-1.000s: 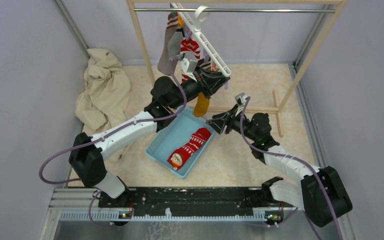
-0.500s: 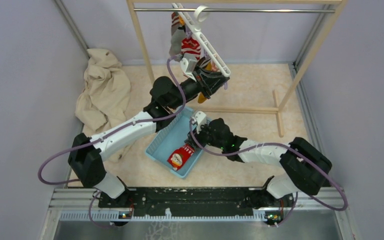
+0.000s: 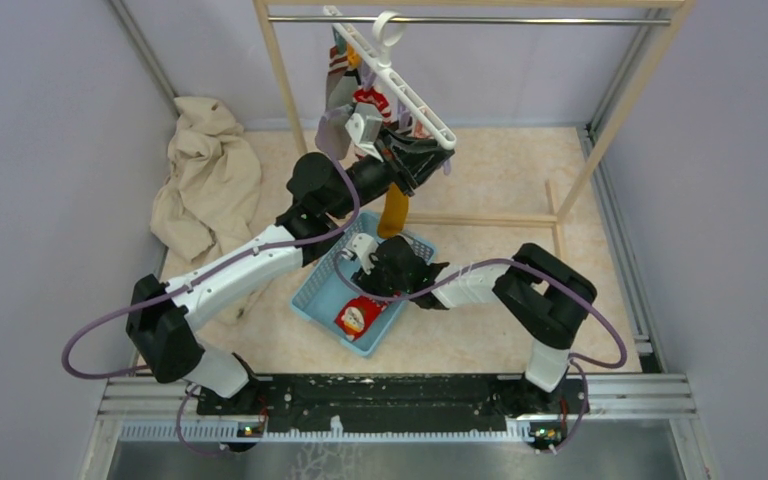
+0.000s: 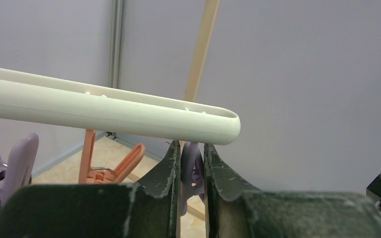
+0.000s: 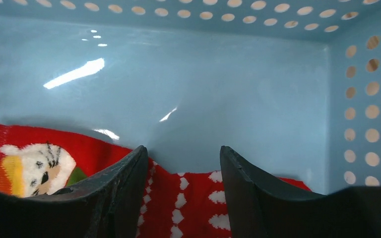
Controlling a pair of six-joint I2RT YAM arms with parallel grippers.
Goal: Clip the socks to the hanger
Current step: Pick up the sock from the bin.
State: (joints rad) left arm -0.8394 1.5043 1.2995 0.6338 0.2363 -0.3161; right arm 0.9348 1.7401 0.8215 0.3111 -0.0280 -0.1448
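- Pale beige tabletop (image 3: 500,180) between grey walls, with a wooden rack (image 3: 278,70) at the back and a crumpled cloth (image 3: 205,170) to the left.
- A white hanger (image 3: 400,85) hooks over the rack's rail and tilts down to the right.
- The left pincer (image 4: 192,148) is clenched on a purple peg (image 4: 191,166) under the hanger's end, its fingers nearly together.
- The yellow sock (image 3: 394,212) hangs below that pincer; its top is hidden, so whether it is clipped cannot be told.
- The right pincer (image 5: 183,151) stands released inside the blue basket (image 3: 315,290), fingertips apart just above the red sock (image 5: 188,208), not gripping it.
- A second ago the right arm was beside the basket; it has since swung in over the sock.
- The hanger and left pincer have shifted slightly left.
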